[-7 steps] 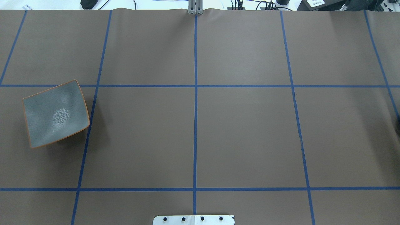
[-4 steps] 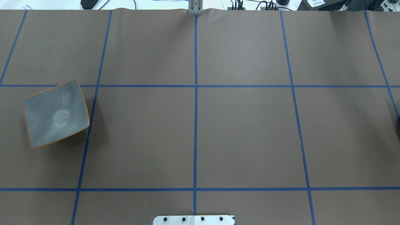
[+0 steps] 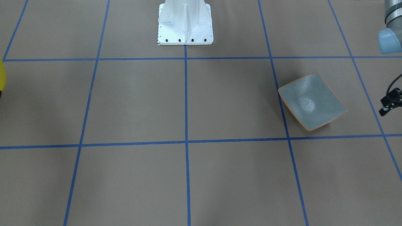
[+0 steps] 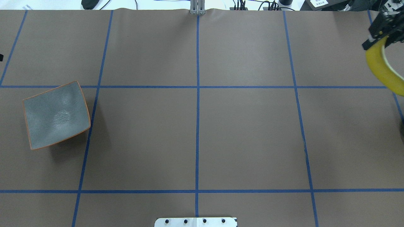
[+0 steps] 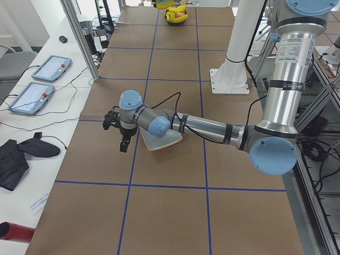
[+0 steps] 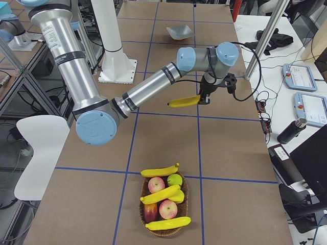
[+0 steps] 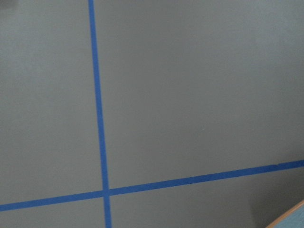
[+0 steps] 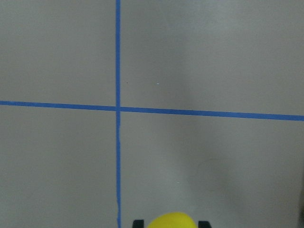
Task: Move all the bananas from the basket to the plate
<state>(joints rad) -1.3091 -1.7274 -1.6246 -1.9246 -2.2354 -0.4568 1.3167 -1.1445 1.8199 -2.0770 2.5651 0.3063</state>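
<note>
My right gripper [image 4: 383,30] is shut on a yellow banana [image 4: 382,67] and holds it above the table at the far right; the banana also shows in the exterior right view [image 6: 185,102] and the right wrist view [image 8: 171,221]. Three more bananas [image 6: 162,194] lie in the wicker basket [image 6: 164,232] at the table's right end. The grey-blue plate [image 4: 55,115] with the orange rim sits empty at the left. My left gripper [image 3: 390,103] hovers just beyond the plate's outer side; I cannot tell whether it is open or shut.
The basket also holds red apples [image 6: 167,208] and a green one [image 6: 174,179]. The foot of a white post stands at the table's near middle. Blue tape lines cross the brown mat [image 4: 246,135]. Tablets and cables lie past the far edge.
My right gripper has come into the overhead view at the top right, carrying the banana. The plate has not moved.
</note>
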